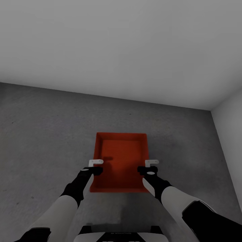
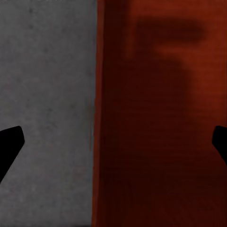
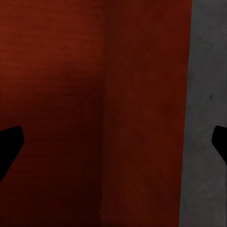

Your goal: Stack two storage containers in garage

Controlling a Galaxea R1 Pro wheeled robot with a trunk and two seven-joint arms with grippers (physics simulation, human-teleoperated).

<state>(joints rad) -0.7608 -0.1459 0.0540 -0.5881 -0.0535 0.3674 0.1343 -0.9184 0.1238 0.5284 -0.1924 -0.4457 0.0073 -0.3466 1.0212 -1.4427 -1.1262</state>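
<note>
One storage container (image 1: 121, 161) sits on the grey concrete floor (image 1: 43, 134) near the wall corner; my left gripper (image 1: 95, 167) and right gripper (image 1: 150, 167) straddle its side walls, fingers wide, gripping nothing; stacking the second remains.

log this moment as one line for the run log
place: garage corner | storage container on concrete floor | left gripper open, astride left wall | right gripper open, astride right wall | not stacked yet

Dark grey mottled concrete floor (image 1: 43, 134), one orange-red storage container (image 1: 121, 158) sitting directly on it
</note>
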